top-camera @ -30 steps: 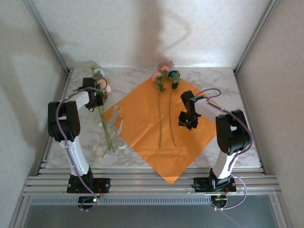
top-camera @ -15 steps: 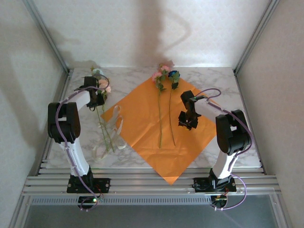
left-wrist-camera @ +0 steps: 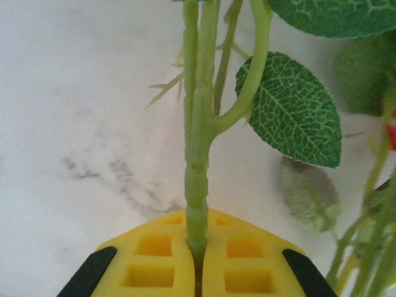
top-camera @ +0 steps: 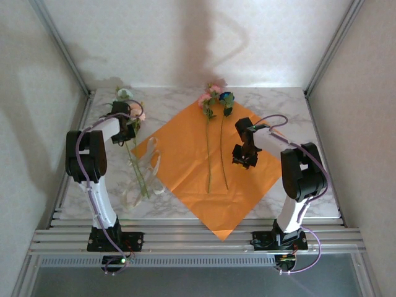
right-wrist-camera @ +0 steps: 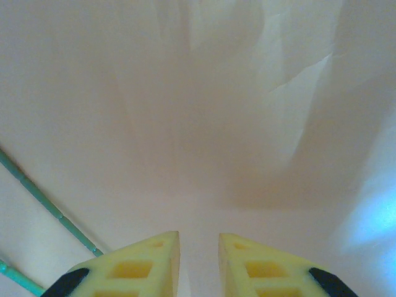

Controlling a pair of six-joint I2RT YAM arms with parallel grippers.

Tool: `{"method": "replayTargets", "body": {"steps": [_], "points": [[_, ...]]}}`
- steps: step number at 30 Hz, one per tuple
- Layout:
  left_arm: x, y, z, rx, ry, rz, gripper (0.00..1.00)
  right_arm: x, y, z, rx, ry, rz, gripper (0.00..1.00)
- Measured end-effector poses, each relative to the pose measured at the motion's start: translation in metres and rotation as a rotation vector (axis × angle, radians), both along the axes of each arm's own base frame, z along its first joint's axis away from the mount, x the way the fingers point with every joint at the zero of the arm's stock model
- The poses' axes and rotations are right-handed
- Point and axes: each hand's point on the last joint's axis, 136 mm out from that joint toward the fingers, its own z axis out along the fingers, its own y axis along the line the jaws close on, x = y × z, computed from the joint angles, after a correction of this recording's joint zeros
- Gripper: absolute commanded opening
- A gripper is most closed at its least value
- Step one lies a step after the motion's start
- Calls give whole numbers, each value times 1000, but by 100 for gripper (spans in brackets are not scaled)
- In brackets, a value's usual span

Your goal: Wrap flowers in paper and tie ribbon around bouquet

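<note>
Where the marble counter (top-camera: 291,102) carries the orange paper (top-camera: 185,167) laid flat, two flowers (top-camera: 209,99) lie across the sheet. Beside the ribbon (top-camera: 152,162) at its left corner, the left end effector (left-wrist-camera: 199,247) pinches another flower stem (left-wrist-camera: 197,154); the right end effector (right-wrist-camera: 198,250) hangs above the paper, fingers parted, empty.

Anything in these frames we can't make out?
- Left wrist view: the stem runs off the top edge, and the left gripper hides its lower part.
- Right wrist view: the paper is washed out, its colour lost.
- Top view: the ribbon is too pale to trace its ends.
</note>
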Motion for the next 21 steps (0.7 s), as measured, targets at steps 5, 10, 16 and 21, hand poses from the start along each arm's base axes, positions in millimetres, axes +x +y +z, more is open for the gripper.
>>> {"method": "replayTargets", "body": {"steps": [5,10,16,21], "points": [[-9,10,48,134,-30,28,0,1,0,-1,-1,1,0,24],[2,-5,151,216,-225,24,0,5,2,3,3,-11,0,24],[33,-79,263,60,-504,-107,0,6,1,3,0,-13,0,24],[47,-221,280,-202,-584,-354,0,7,0,3,-7,-16,-1,24]]}}
